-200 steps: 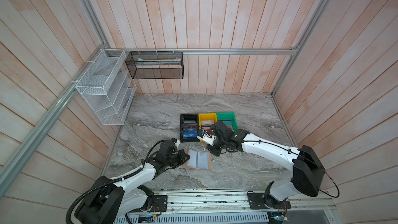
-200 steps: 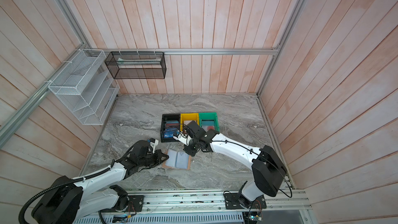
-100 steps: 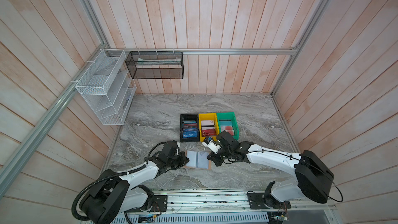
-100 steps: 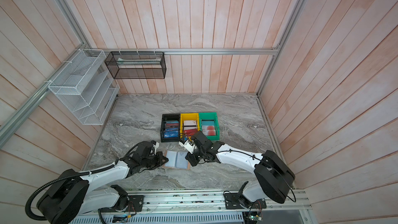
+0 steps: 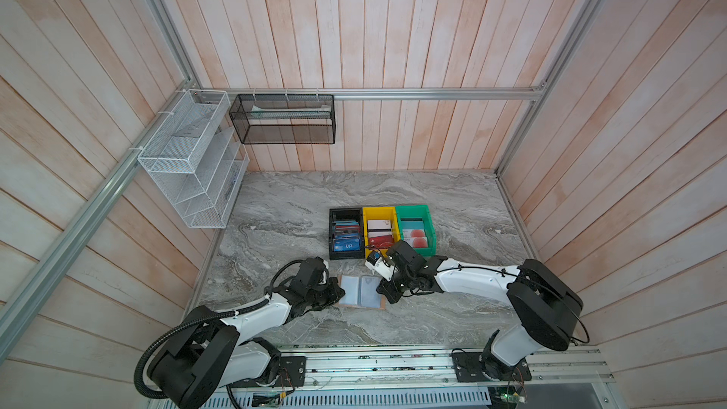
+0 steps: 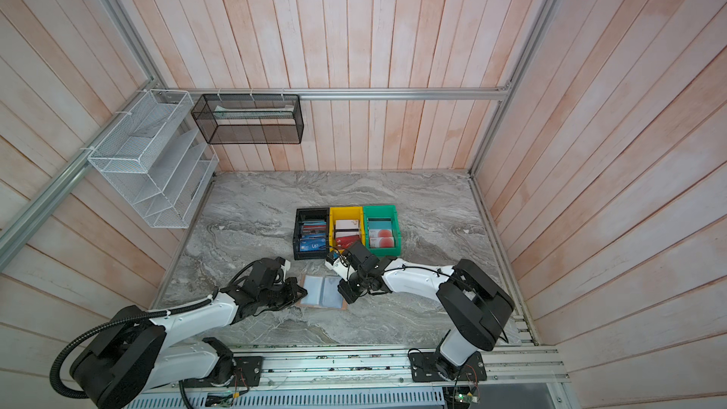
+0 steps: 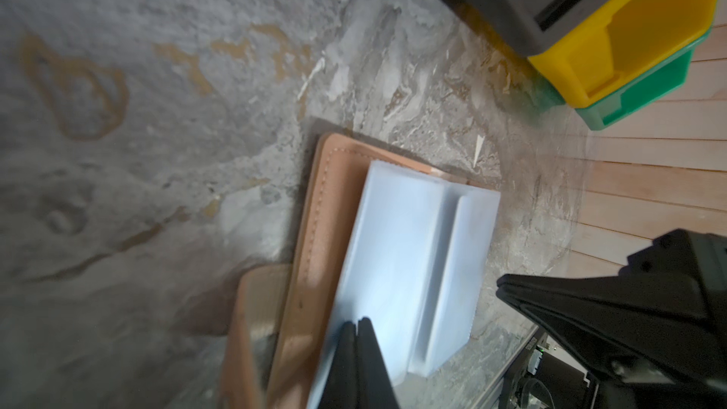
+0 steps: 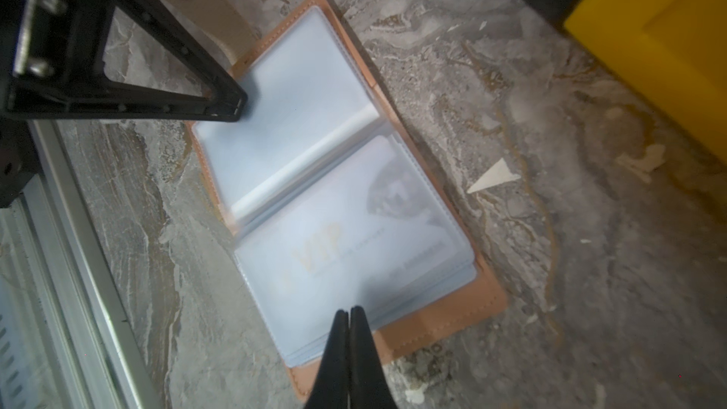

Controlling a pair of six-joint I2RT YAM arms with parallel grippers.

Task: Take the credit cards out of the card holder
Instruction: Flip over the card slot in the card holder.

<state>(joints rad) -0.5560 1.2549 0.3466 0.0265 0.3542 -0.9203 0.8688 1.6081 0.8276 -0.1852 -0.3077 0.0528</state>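
Both pairs of jaws were closed, with nothing seen between them. The right gripper [image 8: 349, 312] had its tips at the outer edge of one page of sleeves [image 8: 299, 112], and the left gripper [image 7: 357, 324] rested its tips on the facing page. The holder [image 5: 360, 292] lay open and flat on the table [image 8: 550, 131] between the two grippers, just in front of the bins [image 5: 379, 210].

A card [image 8: 354, 245] sat in the top sleeve under the right tips, with faint "VIP" lettering showing through. It was likely light, stiff and slick, while the film around it looked soft and floppy. The holder would probably slide or lift unless pinned. The best hold would be the card's edge at the sleeve mouth (I could not find that mouth).

The film dulled the card's colour, the wrist views were blurred, and any cards in lower sleeves were hidden.
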